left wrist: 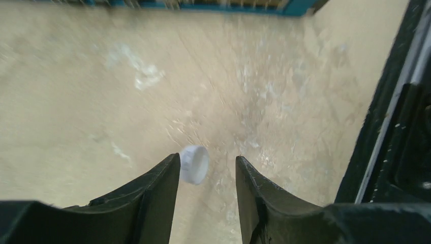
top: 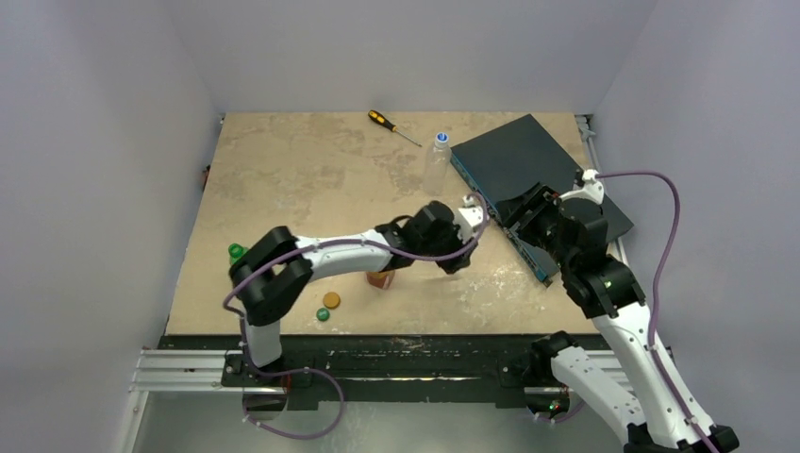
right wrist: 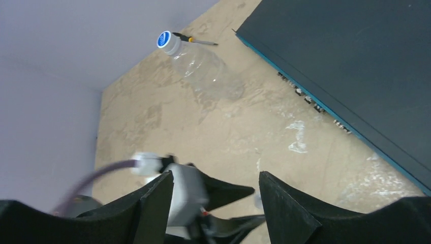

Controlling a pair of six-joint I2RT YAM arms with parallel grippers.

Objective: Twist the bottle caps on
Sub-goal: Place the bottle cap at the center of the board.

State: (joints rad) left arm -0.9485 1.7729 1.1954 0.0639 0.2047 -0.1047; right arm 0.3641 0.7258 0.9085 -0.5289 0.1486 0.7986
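A white bottle cap [left wrist: 194,163], blurred, sits just off the tip of my left gripper's [left wrist: 207,157] left finger, with a clear gap to the right finger; the jaws stand apart. In the top view the left gripper [top: 462,253] is low over the table's middle. My right gripper [right wrist: 216,174] is open and empty above it, close to the left gripper's [right wrist: 203,195] wrist. A clear bottle [top: 435,162] with a blue cap [right wrist: 164,39] on it stands at the back. An amber bottle [top: 382,278] shows under the left arm. A green bottle [top: 236,252] stands at the left.
An orange cap [top: 331,300] and a green cap [top: 323,314] lie near the front edge. A black-and-orange screwdriver [top: 391,125] lies at the back. A dark flat box [top: 528,170] with a teal edge fills the right side, next to the right gripper [top: 519,215].
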